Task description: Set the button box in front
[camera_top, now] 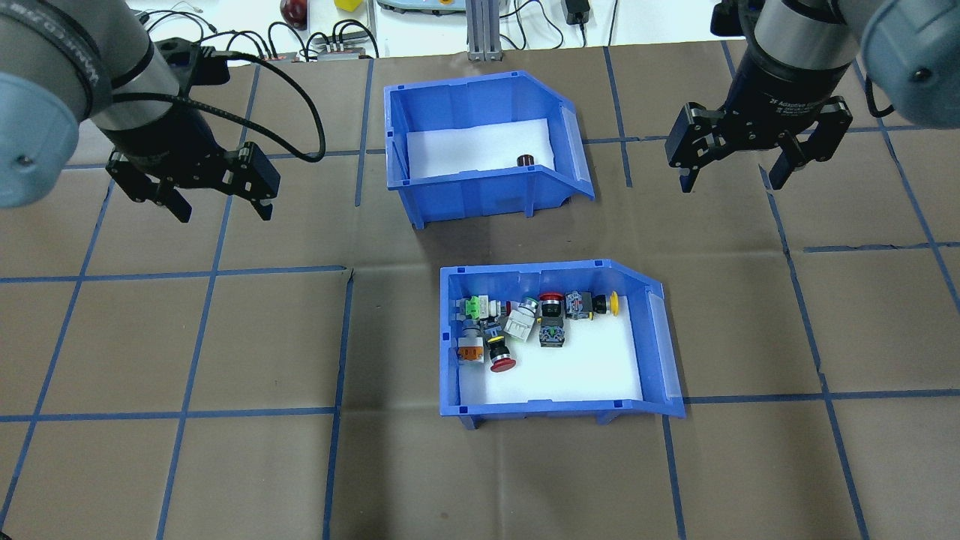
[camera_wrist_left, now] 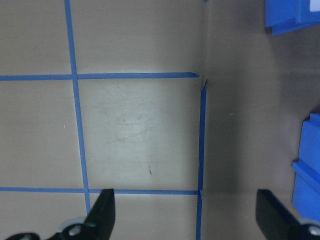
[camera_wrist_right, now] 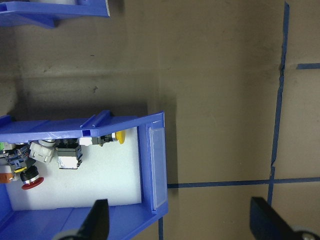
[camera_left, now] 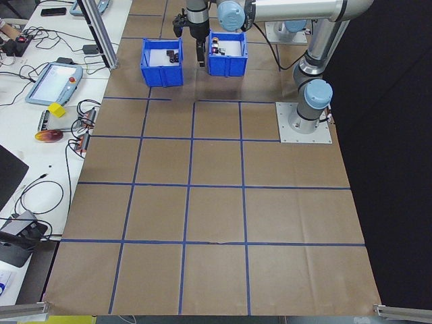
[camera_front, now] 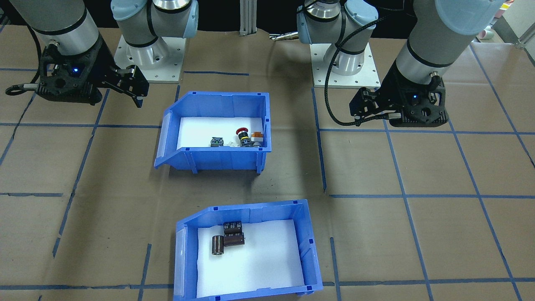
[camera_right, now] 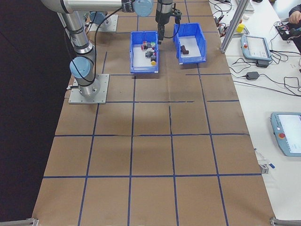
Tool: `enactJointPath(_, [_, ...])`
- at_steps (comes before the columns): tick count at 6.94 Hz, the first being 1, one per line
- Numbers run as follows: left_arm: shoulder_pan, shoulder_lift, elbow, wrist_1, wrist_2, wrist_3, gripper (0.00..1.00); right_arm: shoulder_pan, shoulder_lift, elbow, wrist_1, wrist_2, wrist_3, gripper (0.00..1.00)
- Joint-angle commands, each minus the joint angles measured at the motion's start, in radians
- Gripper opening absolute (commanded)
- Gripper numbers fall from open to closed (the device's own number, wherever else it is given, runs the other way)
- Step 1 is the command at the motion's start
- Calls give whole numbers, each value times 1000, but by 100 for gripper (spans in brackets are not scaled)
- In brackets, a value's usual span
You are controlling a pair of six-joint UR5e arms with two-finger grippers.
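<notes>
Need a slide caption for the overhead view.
Button box sits nearer the robot than the other bin; both grippers open, empty.

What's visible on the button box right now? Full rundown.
The button box is a blue plastic bin with one sloped-cut side and a white liner, sitting flat on the brown table, nearer the robot than the other blue bin. Loose push-button switches with red, yellow, orange and green parts cluster toward its closed end. Neither gripper touches it.

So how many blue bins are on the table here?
2. The button box sits nearer the robot, its low sloped opening toward the right arm's side. The other blue bin, with dark cylinders inside, sits farther out, slightly toward the left arm's side.
</notes>
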State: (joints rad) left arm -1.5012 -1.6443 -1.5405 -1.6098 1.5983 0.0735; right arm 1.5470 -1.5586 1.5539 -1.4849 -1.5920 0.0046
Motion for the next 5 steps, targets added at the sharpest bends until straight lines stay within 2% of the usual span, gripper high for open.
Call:
enactJointPath(1, [-2,-11,31,-12,-23,-3,100,-1,0,0,0,0,0,100])
enactJointPath(5, [-51,44,11,-21,-15,-44,100,1,0,0,0,3,0,100])
